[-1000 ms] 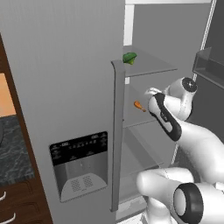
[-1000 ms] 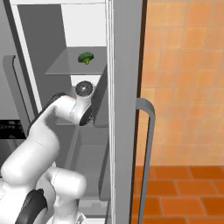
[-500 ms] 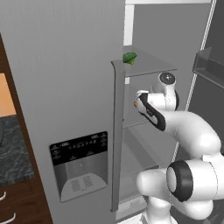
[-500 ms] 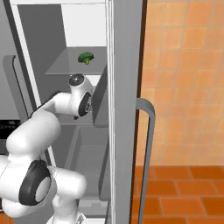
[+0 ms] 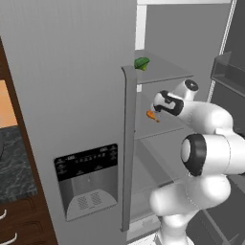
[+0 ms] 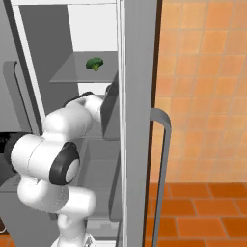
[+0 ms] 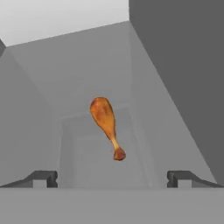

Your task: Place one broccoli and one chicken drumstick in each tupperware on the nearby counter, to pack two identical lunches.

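A chicken drumstick (image 7: 106,124), orange-brown with a darker knob end, lies on a grey fridge shelf straight ahead of my gripper (image 7: 111,179). The two dark fingertips (image 7: 43,178) stand wide apart with nothing between them, short of the drumstick. In the left base view my gripper (image 5: 156,110) reaches into the open fridge, right beside the drumstick (image 5: 151,115). One shelf higher sits a broccoli (image 5: 141,62), which also shows in the right base view as a green broccoli (image 6: 94,63). A strip of the dark marbled counter (image 5: 10,165) lies at far left. The tupperware is out of view.
The closed grey fridge door with its dispenser panel (image 5: 88,179) and tall handle (image 5: 126,143) stands left of the opening. The open door's edge (image 6: 137,120) with its curved handle (image 6: 163,159) stands right of my hand in the right base view. Shelves and side walls box in the hand.
My arm has swung further into the fridge and the hand has come close to the drumstick on the middle shelf. The jaws have stayed open. The broccoli has not moved.
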### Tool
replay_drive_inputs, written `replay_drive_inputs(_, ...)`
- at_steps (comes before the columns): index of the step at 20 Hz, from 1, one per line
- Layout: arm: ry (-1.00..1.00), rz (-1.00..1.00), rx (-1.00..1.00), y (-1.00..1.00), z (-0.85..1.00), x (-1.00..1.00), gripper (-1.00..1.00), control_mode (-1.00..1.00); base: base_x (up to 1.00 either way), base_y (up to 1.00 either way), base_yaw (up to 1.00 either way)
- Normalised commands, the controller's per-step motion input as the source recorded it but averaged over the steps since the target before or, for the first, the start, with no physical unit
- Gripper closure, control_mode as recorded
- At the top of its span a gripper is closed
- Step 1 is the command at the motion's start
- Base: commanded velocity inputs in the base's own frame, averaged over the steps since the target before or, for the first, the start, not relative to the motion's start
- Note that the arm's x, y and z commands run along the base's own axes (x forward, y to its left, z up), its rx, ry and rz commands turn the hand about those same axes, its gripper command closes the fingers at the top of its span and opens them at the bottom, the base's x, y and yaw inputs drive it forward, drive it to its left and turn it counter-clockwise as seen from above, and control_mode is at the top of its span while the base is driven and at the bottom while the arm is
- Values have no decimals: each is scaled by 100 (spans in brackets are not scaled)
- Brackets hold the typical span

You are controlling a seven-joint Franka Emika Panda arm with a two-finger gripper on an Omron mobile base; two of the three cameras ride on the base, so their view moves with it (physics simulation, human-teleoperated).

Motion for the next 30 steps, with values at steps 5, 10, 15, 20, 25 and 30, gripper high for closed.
replay_drive_inputs(5,9,7,-9,39,-56,60,-100,-100,0,0,0)
replay_drive_inputs(10,11,0,-2,13,-12,73,-100,-100,0,0,0)
replay_drive_inputs(15,6,0,0,-4,-15,35,-100,-100,0,0,0)
replay_drive_inputs(20,2,0,0,-6,-46,27,-100,-100,0,0,0)
replay_drive_inputs(25,2,0,0,4,-55,0,100,-100,0,0,0)
replay_drive_inputs(30,0,0,0,0,-19,0,100,-100,0,0,0)
